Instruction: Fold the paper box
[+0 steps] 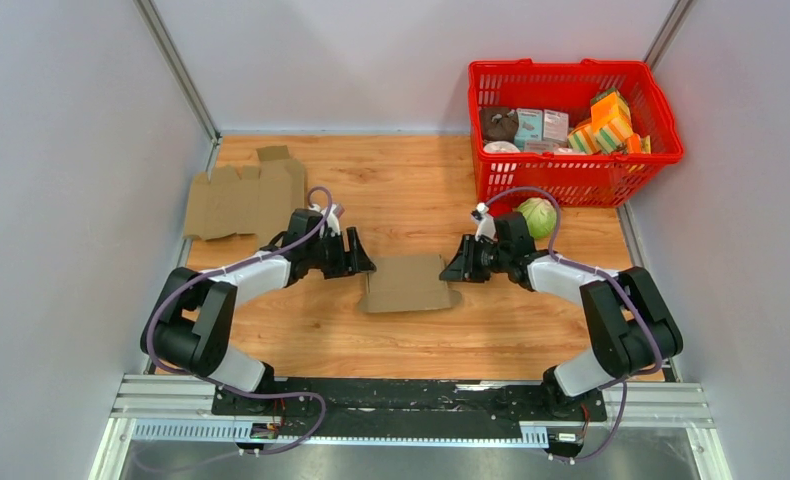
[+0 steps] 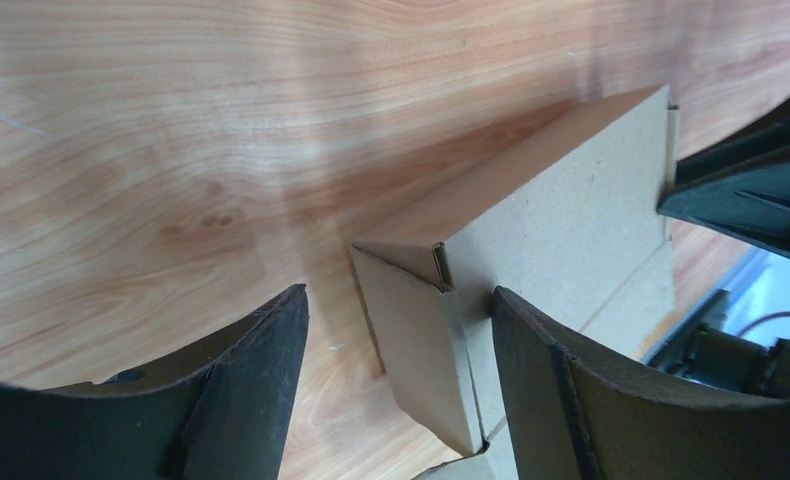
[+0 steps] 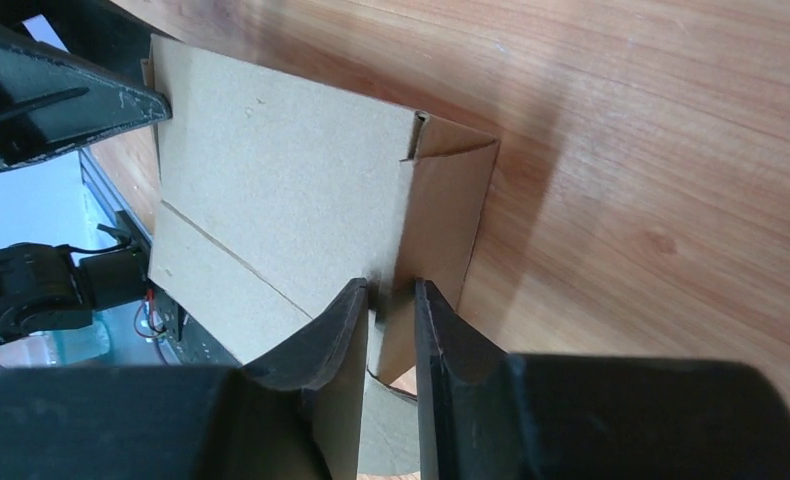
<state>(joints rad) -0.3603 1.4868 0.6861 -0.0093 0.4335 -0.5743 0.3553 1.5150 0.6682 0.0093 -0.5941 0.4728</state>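
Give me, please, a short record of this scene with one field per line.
Table: wooden top
Cardboard box: partly folded, lying in the middle between the two arms
Left gripper: open, straddling the box's left end
Right gripper: closed on the box's right end flap
Flat cardboard: unfolded, lying at the far left
Red basket: far right corner
Cabbage: on the table, just in front of the basket
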